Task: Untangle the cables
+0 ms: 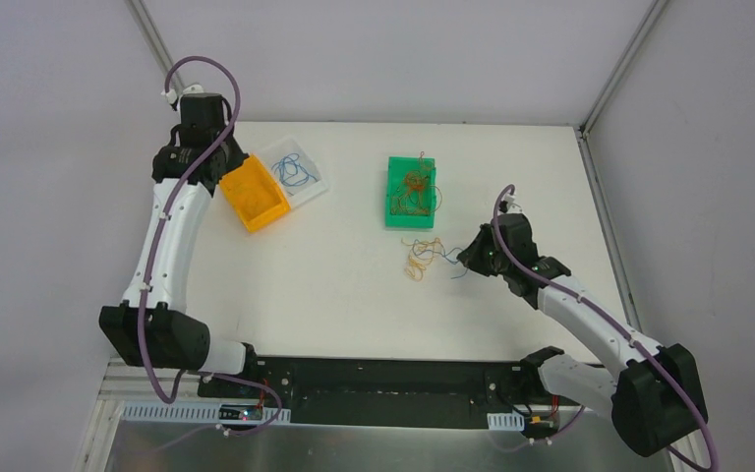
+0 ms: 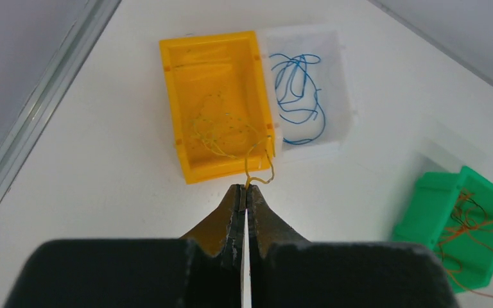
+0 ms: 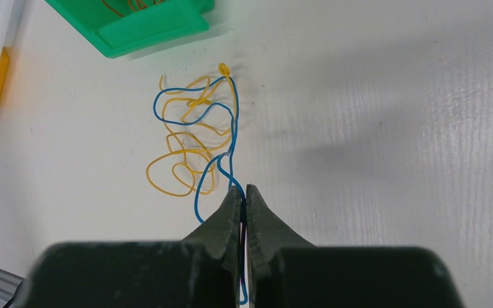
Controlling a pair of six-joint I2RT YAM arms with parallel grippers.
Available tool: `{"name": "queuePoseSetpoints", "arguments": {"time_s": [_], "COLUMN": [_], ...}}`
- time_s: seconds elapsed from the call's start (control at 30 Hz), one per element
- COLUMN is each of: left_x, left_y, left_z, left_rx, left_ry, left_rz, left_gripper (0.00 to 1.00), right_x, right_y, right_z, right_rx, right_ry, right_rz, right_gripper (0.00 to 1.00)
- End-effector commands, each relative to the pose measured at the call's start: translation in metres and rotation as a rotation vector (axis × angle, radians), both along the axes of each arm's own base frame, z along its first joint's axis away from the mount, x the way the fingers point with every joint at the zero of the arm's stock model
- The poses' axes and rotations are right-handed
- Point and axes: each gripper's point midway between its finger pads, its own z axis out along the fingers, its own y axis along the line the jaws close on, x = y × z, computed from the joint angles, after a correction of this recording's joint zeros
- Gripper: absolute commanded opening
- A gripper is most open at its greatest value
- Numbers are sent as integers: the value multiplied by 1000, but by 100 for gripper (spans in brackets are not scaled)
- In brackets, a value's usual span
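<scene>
Bench [image 1: 334,295]: white; it carries three bins at the far side and a loose tangle nearer the right arm.
Green bin [image 1: 410,221]: mid-bench, holding orange cables [image 2: 481,218], some trailing over its rim.
Yellow bin [image 2: 169,96]: far left, touching the clear tray [image 2: 337,70] beside it.
Left hand [image 2: 245,190]: closed, pinching the end of a yellow strand [image 2: 221,131]. The strand hangs in the air from the fingertips, above the yellow bin.
Right hand [image 3: 244,191]: closed on the blue cable [image 3: 234,122], which runs between its fingers and out behind them.
Tangle [image 3: 186,144]: on the bench just in front of the green bin. It is blue cable laced through curly yellow cables [image 3: 167,173], and the two colours meet at a small knot [image 3: 223,67] at the far end.
Blue coil [image 2: 298,96]: lies sorted in the clear tray.
Main risk: pulling the blue cable straight back would likely drag the yellow loops along or tighten the knot, since nothing holds them down.
Lesser risk: the pinch is on a hair-thin wire, so it could slip free under tension.
Smallest risk: when released, the hanging strand may spring or fall outside the yellow bin, or cling to the fingers.
</scene>
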Motion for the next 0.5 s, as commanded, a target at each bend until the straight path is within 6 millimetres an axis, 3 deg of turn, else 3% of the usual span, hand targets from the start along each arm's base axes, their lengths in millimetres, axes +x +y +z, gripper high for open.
{"name": "queuePoseSetpoints", "arguments": {"time_s": [0.0,0.17,0.27,0.4,0.47], "left_x": [14,47,65,77,77], "left_y": [31,46,42,36,30], "left_z": [-14,-68,-95,-119,-113], "left_rx": [22,-206,-316,-367,-382], "left_ry": [56,79,88,136,129], "left_rz": [88,106,83,62,29], "left_gripper": [0,0,0,0,0], "right_x": [13,14,14,12,12], "right_y": [8,9,10,8,7], "right_z": [25,27,27,29,31], "right_rx": [22,22,22,20,17], "right_ry": [-57,-53,-48,-52,-58], "right_rz": [11,12,13,8,6], "right_gripper": [0,0,0,0,0]}}
